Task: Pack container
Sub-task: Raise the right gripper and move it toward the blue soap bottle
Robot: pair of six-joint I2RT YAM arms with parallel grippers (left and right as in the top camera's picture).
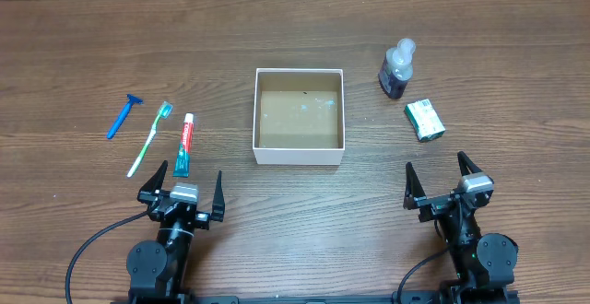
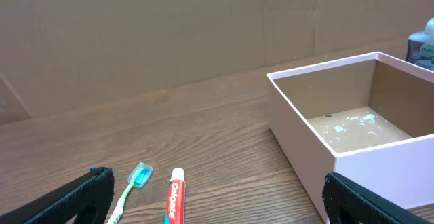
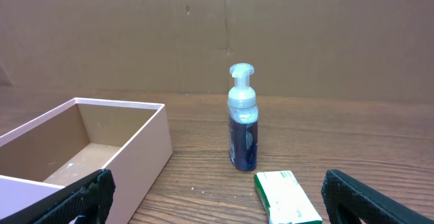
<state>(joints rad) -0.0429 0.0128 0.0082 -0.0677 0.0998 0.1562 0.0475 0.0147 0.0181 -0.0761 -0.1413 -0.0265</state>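
Observation:
The container, a square white-walled box with a brown floor, sits mid-table and holds nothing; it also shows in the left wrist view and the right wrist view. Left of it lie a blue razor, a green toothbrush and a toothpaste tube. Right of it stand a blue pump bottle and a green-and-white carton. My left gripper is open and empty near the front edge, below the toothpaste. My right gripper is open and empty, below the carton.
A brown cardboard wall stands along the back of the wooden table.

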